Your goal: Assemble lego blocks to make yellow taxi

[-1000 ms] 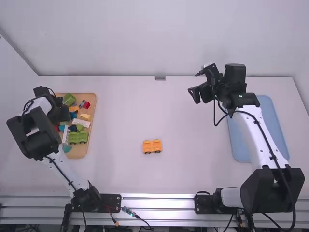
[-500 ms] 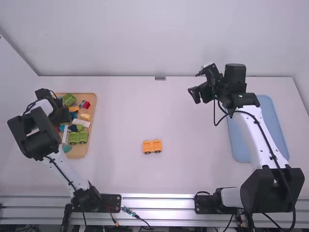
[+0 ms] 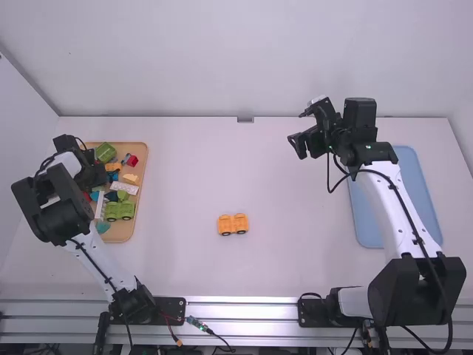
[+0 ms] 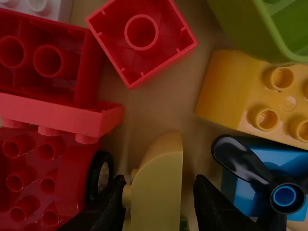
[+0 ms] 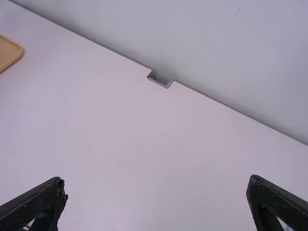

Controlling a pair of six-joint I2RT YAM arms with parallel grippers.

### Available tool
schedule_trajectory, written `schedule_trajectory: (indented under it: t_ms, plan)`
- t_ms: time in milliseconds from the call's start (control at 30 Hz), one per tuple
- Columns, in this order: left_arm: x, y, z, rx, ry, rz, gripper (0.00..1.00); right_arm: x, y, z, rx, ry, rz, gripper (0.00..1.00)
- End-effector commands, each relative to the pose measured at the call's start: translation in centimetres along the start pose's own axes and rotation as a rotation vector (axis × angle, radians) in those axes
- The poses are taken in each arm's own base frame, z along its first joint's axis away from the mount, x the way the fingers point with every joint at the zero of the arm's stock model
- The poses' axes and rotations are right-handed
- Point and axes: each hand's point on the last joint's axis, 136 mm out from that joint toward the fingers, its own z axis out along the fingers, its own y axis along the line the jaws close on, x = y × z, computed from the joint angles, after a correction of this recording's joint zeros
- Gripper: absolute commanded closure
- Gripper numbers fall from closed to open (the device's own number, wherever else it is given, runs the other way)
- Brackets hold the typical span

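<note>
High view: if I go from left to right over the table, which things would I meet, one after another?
Tan tray of blocks → orange-yellow wheeled piece → right arm's claw → blue tray.

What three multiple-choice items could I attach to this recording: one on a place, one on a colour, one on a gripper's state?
1. Where is the orange wheeled piece?
A in the blue tray
B on the table
C in the wooden tray

2. What colour is the curved block between the left gripper's fingers?
A yellow
B blue
C red

3. How are the right gripper's fingers?
A shut
B crossed
C open

1 B: bare white surface surrounds it.
2 A: its sides are pale yellow.
3 C: a wide gap parts the tips.
</note>
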Motion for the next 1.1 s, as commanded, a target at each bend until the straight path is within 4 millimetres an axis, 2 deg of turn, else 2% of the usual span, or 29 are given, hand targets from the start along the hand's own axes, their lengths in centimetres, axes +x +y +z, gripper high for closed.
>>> schedule_trajectory:
  t_ms: [0,67,200,567,767,967,1067]
  plan:
    - [0.4,-0.1,0.3,-0.001,0.012,-0.008,0.63,-1.5,0.2,-0.9,0.003,-0.034,-0.018,0.01]
    - [0.4,-0.1,0.3,-0.002,0.011,-0.007,0.68,-1.5,0.2,-0.9,0.003,-0.033,-0.017,0.01]
    - [0.4,-0.1,0.3,-0.002,0.011,-0.008,0.72,-1.4,0.2,-0.9,0.002,-0.032,-0.017,0.01]
    - [0.0,0.0,0.3,-0.008,-0.005,-0.008,0.75,-1.4,0.2,-0.9,0.002,-0.031,-0.016,0.01]
    - [-0.4,0.1,0.2,-0.01,-0.015,-0.008,0.8,-1.4,0.2,-0.9,0.002,-0.032,-0.029,0.01]
    - [-0.8,0.1,-1.1,-0.001,0.013,-0.008,0.92,-1.5,0.2,-0.9,0.004,-0.035,-0.036,0.01]
    - [-1.3,0.3,-1.9,-0.004,0.02,-0.027,0.93,-1.5,0.2,-0.9,0.003,-0.034,-0.037,0.01]
